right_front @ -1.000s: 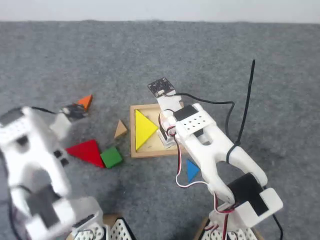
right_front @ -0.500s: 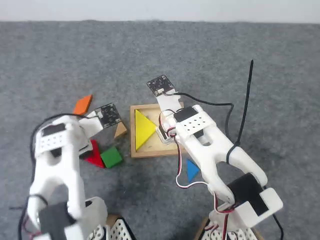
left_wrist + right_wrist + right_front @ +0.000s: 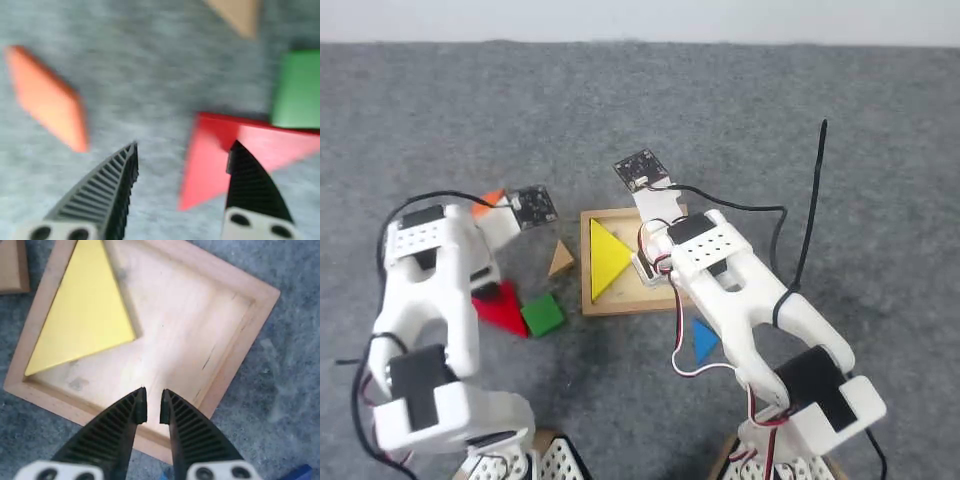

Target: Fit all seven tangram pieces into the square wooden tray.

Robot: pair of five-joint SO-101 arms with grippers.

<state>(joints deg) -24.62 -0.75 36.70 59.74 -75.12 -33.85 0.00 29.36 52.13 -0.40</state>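
One yellow wooden triangle [image 3: 605, 258] sits in your square wooden tray [image 3: 620, 306], long edge on its left wall, apex pointing right; left gripper [image 3: 183, 146] spread wide, right gripper [image 3: 151, 405] nearly closed, both empty.

Yellow triangle [image 3: 606, 258]; red triangle [image 3: 506, 311]; green square [image 3: 542, 314]

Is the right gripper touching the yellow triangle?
Apart. The right wrist view shows the right gripper over bare tray floor, clear wood between it and the yellow triangle.
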